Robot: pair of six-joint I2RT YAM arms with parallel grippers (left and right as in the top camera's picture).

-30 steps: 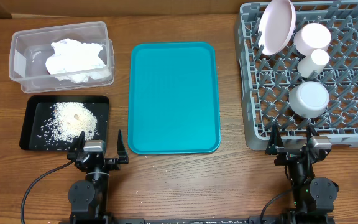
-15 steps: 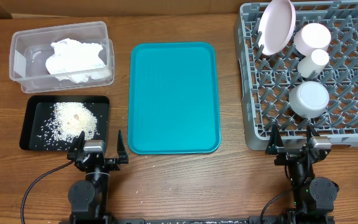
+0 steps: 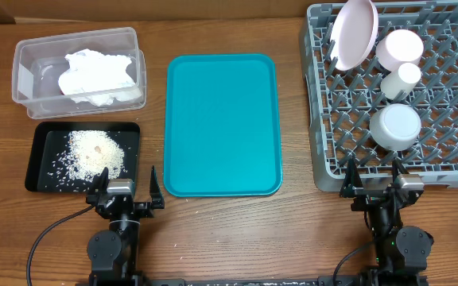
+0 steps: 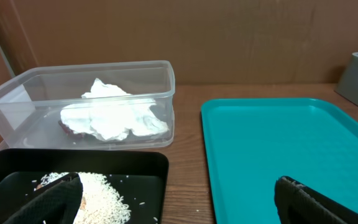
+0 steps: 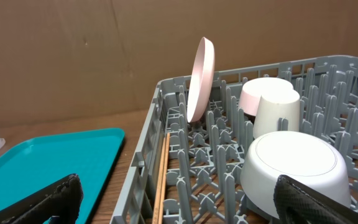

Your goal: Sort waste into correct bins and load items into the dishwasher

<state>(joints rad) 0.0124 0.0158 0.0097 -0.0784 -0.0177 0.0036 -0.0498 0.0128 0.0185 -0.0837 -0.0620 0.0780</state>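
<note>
We see both arms at the worktop's [image 3: 293, 230] near edge. The left fingers [image 4: 55, 202] and right fingers [image 5: 45, 200] are spread wide, holding nothing. The napkin [image 3: 98, 73] lies in the clear tub [image 3: 38, 87] and the rice [image 3: 94, 155] in the black tray [image 3: 40, 176]. The plate [image 3: 353, 32], pink bowl [image 3: 400, 46], white bowl [image 3: 396, 127] and cup [image 3: 405, 79] sit in the rack [image 3: 444, 167].
</note>
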